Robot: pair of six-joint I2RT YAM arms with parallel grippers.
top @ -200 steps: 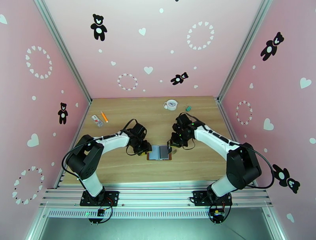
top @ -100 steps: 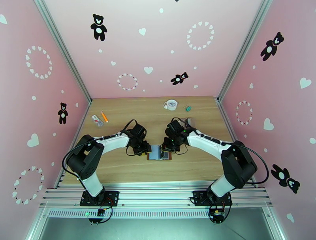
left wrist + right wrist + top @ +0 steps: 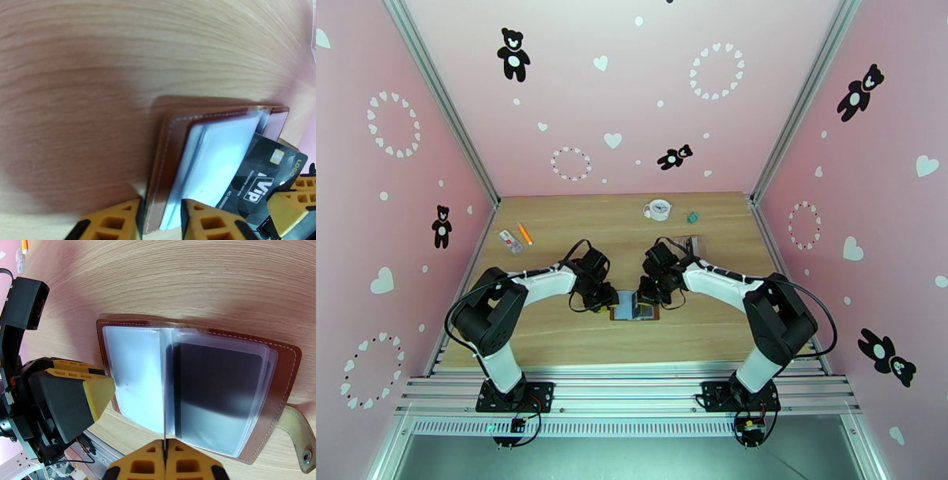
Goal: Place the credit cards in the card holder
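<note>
The brown card holder (image 3: 635, 307) lies open on the table between both arms, its clear sleeves fanned out (image 3: 134, 370). My left gripper (image 3: 162, 215) is closed over its left flap, leather edge (image 3: 158, 177) and pale sleeves between the fingers. My right gripper (image 3: 164, 451) is shut on a black credit card (image 3: 256, 183), seen edge-on (image 3: 164, 398) and standing over the holder's middle fold. Another dark credit card (image 3: 217, 390) sits inside a right-hand sleeve. The snap strap (image 3: 296, 433) hangs off the right side.
At the back of the table stand a small white round object (image 3: 658, 209) and a little green thing (image 3: 693, 215). An orange pen (image 3: 524, 233) and a small white packet (image 3: 509, 241) lie at the back left. A clear pouch (image 3: 687, 241) lies behind the right arm.
My right gripper has carried the black card leftward from the holder's right edge to over its middle. The left gripper has closed slightly on the left flap.
</note>
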